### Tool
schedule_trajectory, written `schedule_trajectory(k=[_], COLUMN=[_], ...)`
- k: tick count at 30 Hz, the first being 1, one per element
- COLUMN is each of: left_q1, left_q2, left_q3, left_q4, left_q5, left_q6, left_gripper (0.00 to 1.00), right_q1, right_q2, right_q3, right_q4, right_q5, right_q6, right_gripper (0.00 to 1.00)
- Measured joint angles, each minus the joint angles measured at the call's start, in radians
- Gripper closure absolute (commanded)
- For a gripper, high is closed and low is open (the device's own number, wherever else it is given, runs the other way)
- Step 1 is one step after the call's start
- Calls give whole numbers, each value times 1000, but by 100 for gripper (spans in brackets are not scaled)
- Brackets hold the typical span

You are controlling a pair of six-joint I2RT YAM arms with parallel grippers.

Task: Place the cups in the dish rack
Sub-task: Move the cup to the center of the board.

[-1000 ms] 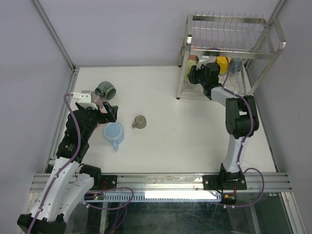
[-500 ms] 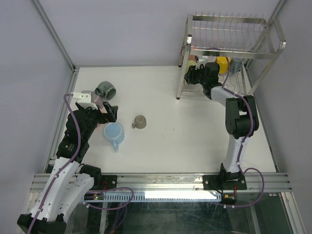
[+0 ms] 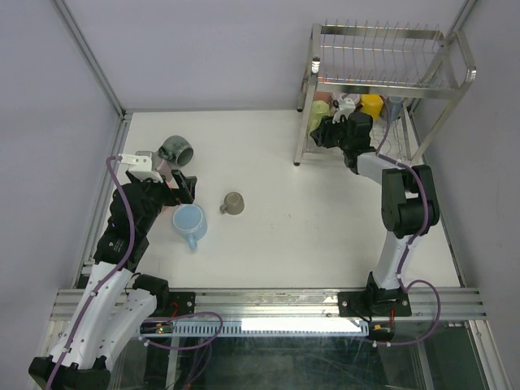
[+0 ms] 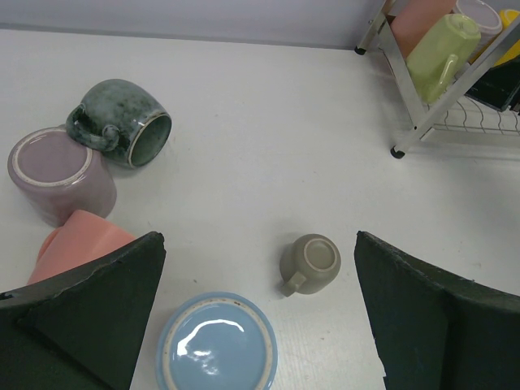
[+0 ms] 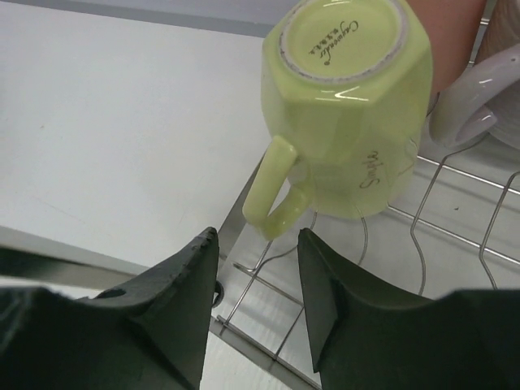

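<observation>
A: Our right gripper (image 5: 257,237) has its jaws parted with nothing between them. The green mug (image 5: 349,122) sits just past the tips on the lower shelf of the rack (image 3: 382,88), base towards us, and its handle hangs right above the gap.

B: Then the handle is our worry. If we pull back at a slant, a finger (image 5: 191,301) could hook it and drag the mug to the shelf's edge (it sits close to the rack's corner already).

A: It also seems tilted on the wires, so we judge that even a light knock could roll it. Whether it leans on the pink cup (image 5: 455,41) behind, we cannot tell.

B: And on the other side?

A: Our left gripper (image 4: 260,236) has its jaws spread wide, holding nothing, above the blue cup (image 4: 216,341), which stands mouth down on the table (image 4: 268,106).

B: It is crowded there. Another pink cup (image 4: 81,244) lies just beside our left finger (image 4: 97,309), touching the mauve one (image 4: 57,171).

A: So if we come down off-centre, that finger could land on the pink cup and shove both. The taupe cup (image 4: 311,262) stands apart, though near enough for the other finger to clip.

B: Four more cups wait there, plus the blue.
</observation>
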Motion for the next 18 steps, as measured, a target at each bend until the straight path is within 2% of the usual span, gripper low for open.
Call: schedule_trajectory(k=[13, 18], left_q1=[0, 0], left_q2=[0, 0], left_q3=[0, 0], left_q4=[0, 0], left_q5=[0, 0], left_q6=[0, 0], left_gripper=[1, 1], right_q1=[-36, -60], right_q2=[-106, -124], right_q3=[-134, -140], right_q4=[21, -20], right_q5=[-79, -193], right_q6=[70, 93], right_gripper=[60, 71])
